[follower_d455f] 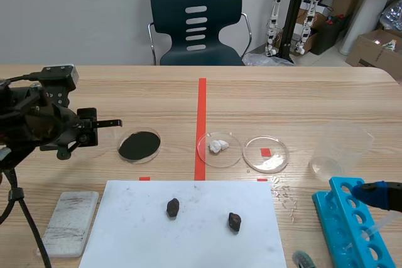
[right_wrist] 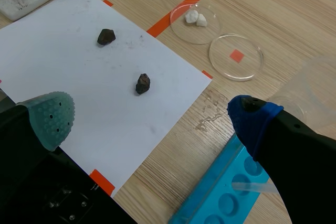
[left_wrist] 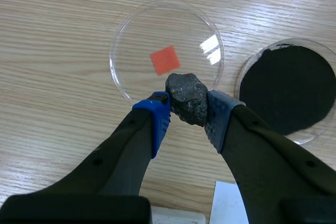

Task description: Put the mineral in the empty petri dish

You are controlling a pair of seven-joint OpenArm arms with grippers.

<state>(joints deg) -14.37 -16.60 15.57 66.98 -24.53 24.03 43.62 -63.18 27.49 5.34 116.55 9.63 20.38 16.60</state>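
Claw status: right claw (right_wrist: 151, 119) gaping, empty | left claw (left_wrist: 187, 116) pinched on dark mineral chunk (left_wrist: 186, 95), poised at near rim of empty petri dish (left_wrist: 136, 35) | best: ease forward over orange square (left_wrist: 165, 60), lower, then release; steer off black-powder dish (left_wrist: 287, 87) beside.

I can read no word, number, brand or label in any of my views, and any print on the cardboard boxes (follower_d455f: 375, 47) beyond the bench (follower_d455f: 326, 95) is too small to make out.
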